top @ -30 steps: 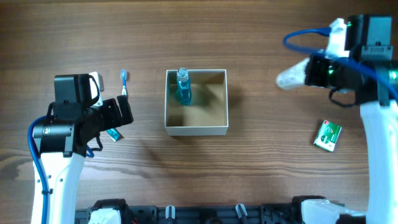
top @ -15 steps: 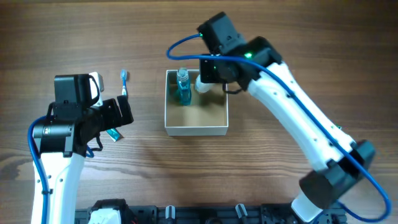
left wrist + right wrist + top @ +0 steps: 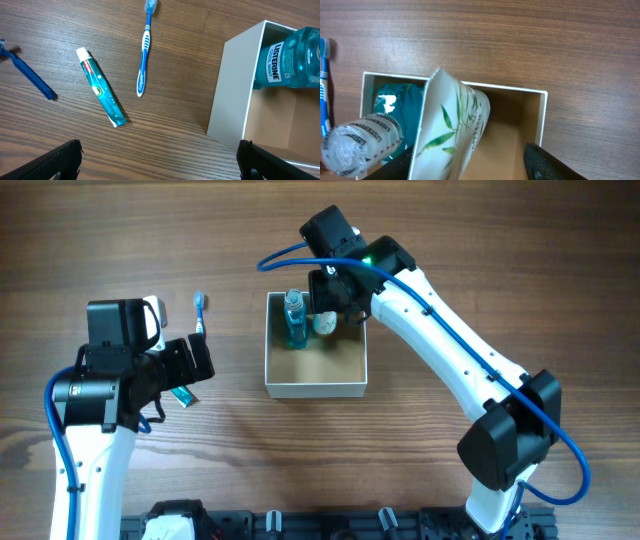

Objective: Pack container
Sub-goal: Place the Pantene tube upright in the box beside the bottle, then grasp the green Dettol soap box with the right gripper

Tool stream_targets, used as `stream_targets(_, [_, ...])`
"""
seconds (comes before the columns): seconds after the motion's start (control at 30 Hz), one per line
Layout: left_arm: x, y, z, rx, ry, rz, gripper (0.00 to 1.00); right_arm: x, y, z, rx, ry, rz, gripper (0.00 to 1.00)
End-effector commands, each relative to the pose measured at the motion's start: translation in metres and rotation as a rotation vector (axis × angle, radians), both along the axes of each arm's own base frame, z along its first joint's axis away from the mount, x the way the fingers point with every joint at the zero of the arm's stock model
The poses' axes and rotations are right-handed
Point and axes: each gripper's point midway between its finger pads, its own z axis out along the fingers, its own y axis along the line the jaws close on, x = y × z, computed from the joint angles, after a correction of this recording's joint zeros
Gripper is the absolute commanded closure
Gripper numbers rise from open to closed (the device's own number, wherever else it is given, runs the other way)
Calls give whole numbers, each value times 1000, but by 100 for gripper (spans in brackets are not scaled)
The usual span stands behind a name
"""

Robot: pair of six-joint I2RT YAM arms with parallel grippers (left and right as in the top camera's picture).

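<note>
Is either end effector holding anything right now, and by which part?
The right end effector is releasing a white leaf-printed tube inside the container. The left end effector is open and empty.

Mouthwash bottle (image 3: 294,320) inside container (image 3: 316,388)

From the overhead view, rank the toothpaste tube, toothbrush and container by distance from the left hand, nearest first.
1. Toothpaste tube, partly under the left hand.
2. Toothbrush, just beyond the hand.
3. Container, off to the right, mid-table.
</note>
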Motion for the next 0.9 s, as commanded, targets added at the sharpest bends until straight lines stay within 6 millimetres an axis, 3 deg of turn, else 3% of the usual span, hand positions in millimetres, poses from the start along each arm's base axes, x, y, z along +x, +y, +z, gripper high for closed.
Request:
stream_targets(0.0, [4, 0, 7, 5, -20, 6, 0, -1, -6, 45, 20, -100, 52, 36])
stream_targets(0.17, [4, 0, 7, 5, -20, 6, 0, -25, -29, 152, 142, -331, 50, 30])
stream_targets(0.23, [4, 0, 7, 5, -20, 6, 0, -29, -61, 187, 158, -423, -21, 20])
stream_targets(0.3, [4, 0, 7, 5, -20, 6, 0, -29, -106, 194, 158, -424, -181, 19])
stream_targets(0.33, [3, 0, 7, 5, -19, 6, 0, -29, -128, 190, 161, -396, -272, 18])
stream_targets(0.4, [3, 0, 7, 5, -19, 6, 0, -45, -191, 164, 146, -254, -569, 16])
stream_targets(0.47, [3, 0, 7, 5, -19, 6, 0, -69, -228, 151, 87, -156, -681, 15])
stream_targets(0.57, [3, 0, 7, 5, -19, 6, 0, -106, -236, 151, 80, -121, -668, 14])
stream_targets(0.6, [3, 0, 7, 5, -19, 6, 0, -130, -233, 148, 126, -134, -647, 13])
stream_targets(0.67, [3, 0, 7, 5, -19, 6, 0, -153, -231, 134, 170, -151, -634, 11])
stream_targets(0.77, [3, 0, 7, 4, -19, 6, 0, -183, -237, 79, 186, -140, -678, 0])
stream_targets(0.83, [3, 0, 7, 5, -19, 6, 0, -181, -246, 38, 157, -125, -713, 0])
stream_targets(0.87, [2, 0, 6, 5, -14, 6, 0, -179, -251, 28, 142, -114, -733, 0])
